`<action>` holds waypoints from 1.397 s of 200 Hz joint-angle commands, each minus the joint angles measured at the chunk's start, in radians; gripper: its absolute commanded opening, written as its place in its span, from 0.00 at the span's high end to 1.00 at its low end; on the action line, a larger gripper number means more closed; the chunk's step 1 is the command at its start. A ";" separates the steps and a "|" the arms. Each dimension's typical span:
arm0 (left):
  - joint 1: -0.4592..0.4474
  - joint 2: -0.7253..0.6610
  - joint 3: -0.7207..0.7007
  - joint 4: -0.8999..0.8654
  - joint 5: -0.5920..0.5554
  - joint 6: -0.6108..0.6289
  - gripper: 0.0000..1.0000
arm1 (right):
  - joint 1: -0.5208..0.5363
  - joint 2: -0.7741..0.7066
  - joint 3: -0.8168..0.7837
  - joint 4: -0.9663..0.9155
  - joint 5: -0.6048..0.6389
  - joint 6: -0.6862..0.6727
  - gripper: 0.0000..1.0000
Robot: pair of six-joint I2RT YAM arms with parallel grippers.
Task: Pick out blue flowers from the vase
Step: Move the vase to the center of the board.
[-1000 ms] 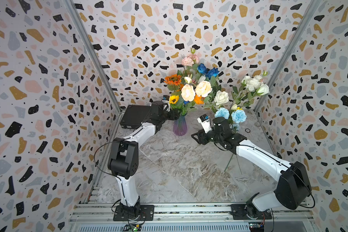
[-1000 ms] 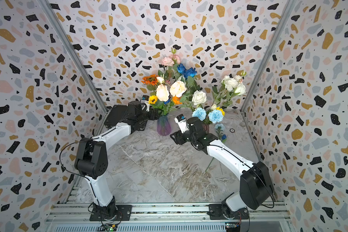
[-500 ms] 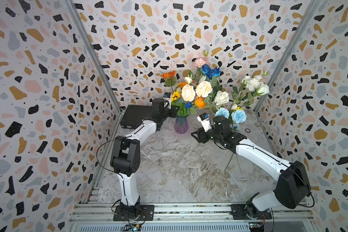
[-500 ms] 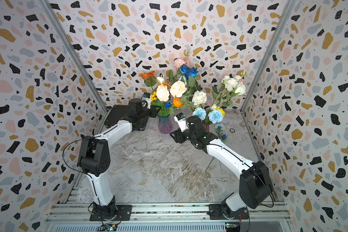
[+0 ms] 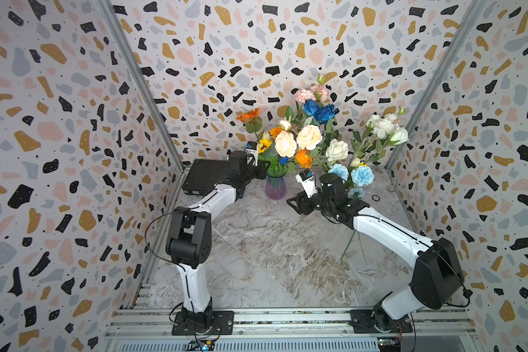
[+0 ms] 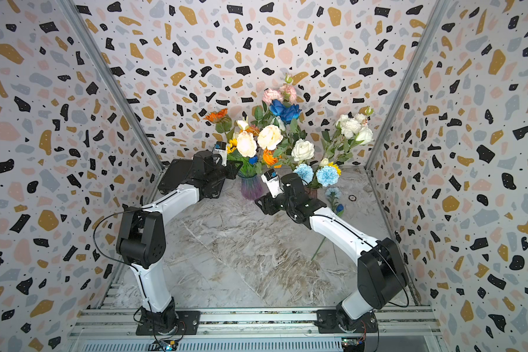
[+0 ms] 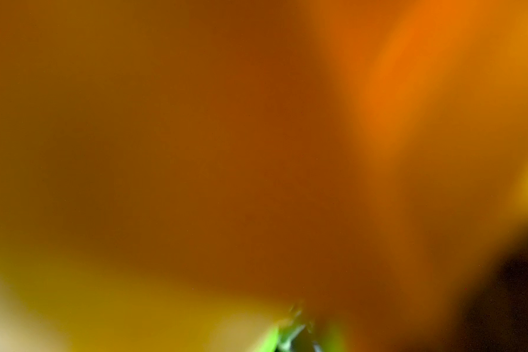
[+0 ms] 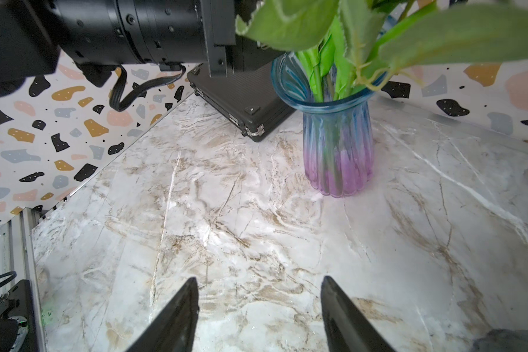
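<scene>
Deep royal-blue roses [image 5: 320,110], ruffled, high over the vase [image 5: 275,187] near the counter [image 5: 272,243] back edge. Well above the left gripper [image 5: 265,169], pressed together among stems [image 5: 274,166] at the rim; pinched stem unclear. Right gripper [image 8: 258,285] spread, empty.

Robot lab test cell: a marble-print tabletop [image 5: 272,250] is boxed in on three sides by terrazzo-print wall panels [image 5: 256,45], joined with bare aluminium corner profiles [image 5: 131,61]. The left arm [image 5: 214,198] and right arm [image 5: 384,231] are bolted to an aluminium extrusion rail [image 5: 287,318] along the open front. A black hard case [image 5: 203,176] is parked in the back corner.
</scene>
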 commanded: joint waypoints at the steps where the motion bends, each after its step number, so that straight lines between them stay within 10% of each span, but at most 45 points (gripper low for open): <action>1: 0.014 -0.035 -0.022 -0.115 0.004 -0.003 1.00 | 0.005 -0.010 0.038 -0.002 -0.019 -0.010 0.36; 279: 0.095 -0.602 -0.520 -0.286 -0.386 -0.026 1.00 | 0.174 -0.064 0.096 -0.102 -0.027 -0.086 0.39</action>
